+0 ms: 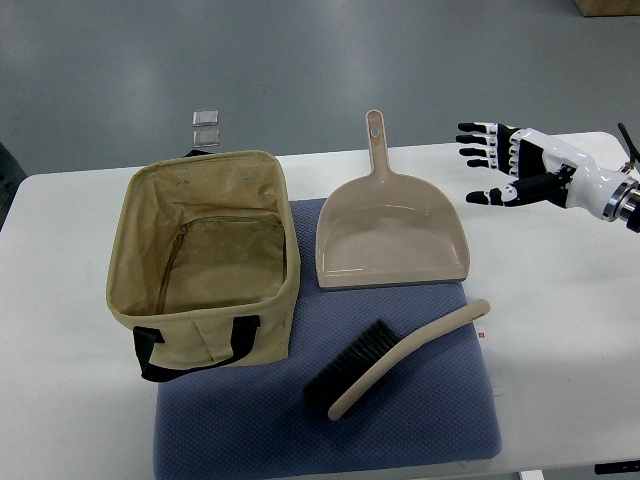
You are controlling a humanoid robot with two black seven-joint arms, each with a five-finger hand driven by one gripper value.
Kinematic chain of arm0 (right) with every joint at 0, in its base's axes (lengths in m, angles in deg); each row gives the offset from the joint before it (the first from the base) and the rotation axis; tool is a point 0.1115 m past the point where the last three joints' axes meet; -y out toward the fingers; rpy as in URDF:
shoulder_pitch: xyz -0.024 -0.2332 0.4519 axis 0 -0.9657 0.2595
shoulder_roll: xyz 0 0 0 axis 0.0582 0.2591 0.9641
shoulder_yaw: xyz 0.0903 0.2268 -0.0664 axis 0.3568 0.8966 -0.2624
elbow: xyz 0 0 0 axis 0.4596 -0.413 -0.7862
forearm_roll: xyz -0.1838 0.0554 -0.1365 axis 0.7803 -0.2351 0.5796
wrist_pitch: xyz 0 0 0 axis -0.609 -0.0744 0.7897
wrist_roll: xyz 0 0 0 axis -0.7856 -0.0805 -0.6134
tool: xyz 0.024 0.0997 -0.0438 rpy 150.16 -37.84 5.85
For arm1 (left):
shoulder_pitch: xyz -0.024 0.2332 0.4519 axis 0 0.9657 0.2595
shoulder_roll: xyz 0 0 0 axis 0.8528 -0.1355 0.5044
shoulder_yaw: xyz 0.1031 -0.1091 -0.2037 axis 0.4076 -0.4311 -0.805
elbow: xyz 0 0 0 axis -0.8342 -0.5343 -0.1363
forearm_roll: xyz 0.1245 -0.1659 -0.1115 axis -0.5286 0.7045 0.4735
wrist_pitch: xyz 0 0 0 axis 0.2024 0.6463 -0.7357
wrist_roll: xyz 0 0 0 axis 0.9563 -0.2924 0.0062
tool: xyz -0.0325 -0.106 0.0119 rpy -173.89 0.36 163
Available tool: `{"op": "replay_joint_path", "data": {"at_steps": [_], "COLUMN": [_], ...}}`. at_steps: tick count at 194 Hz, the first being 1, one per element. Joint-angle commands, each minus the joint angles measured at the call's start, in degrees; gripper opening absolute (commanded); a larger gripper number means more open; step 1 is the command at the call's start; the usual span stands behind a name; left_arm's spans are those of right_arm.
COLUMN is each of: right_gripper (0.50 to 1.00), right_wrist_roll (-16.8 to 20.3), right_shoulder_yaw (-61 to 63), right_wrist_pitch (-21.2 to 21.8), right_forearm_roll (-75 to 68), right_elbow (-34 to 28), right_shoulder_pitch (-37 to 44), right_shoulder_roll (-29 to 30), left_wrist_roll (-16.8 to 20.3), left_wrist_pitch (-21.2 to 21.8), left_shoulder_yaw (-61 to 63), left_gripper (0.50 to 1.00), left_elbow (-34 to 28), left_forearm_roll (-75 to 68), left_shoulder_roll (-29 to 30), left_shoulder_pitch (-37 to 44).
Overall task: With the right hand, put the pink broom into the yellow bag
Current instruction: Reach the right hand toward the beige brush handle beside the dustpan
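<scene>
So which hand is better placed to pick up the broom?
The right hand. It is open above the table's right side, and the broom lies on the mat toward that side. No left hand is in view.

Colours on the white worktop [560, 330]

Bag [205, 270]: khaki-yellow, black handles. Mat [440, 420]: blue-grey, fine dotted weave. Dustpan [390, 235] and broom [400, 357]: beige-pink; broom bristles black. Right hand [505, 165]: white, black fingertips.

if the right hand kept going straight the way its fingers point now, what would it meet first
Probably the dustpan's handle. The right hand is open, fingers pointing toward the picture's left across bare table. Its height is unclear, so it may pass above.
</scene>
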Motion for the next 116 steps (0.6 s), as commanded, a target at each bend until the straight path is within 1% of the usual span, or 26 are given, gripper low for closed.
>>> {"op": "replay_joint_path", "data": {"at_steps": [1, 56, 84, 116], "right_gripper": [0.921, 0.919, 0.917, 0.911], "right_wrist_roll": [-1.06, -4.14, -4.14, -4.14], "right_shoulder_yaw": [-2.37, -8.35, -10.28, -12.04], "right_wrist_pitch": [-0.09, -0.44, -0.62, -0.97], "right_forearm_roll": [5.56, 19.45, 26.04, 34.56], "right_elbow": [-3.82, -11.64, -15.42, -16.92], "right_shoulder_pitch": [0.23, 2.16, 2.69, 2.6], "right_shoulder_roll": [-1.78, -6.44, -7.85, -7.58], "left_wrist_roll": [0.0, 0.0, 0.0, 0.0], "left_wrist_pitch": [0.02, 0.02, 0.02, 0.02], "left_shoulder_yaw": [0.0, 0.0, 0.0, 0.0], "left_gripper": [1.0, 1.0, 1.0, 1.0], "left_elbow": [0.0, 0.0, 0.0, 0.0], "left_forearm_roll": [0.01, 0.01, 0.01, 0.01], "left_shoulder_roll": [0.0, 0.0, 0.0, 0.0], "left_shoulder_pitch": [0.0, 0.0, 0.0, 0.0]}}
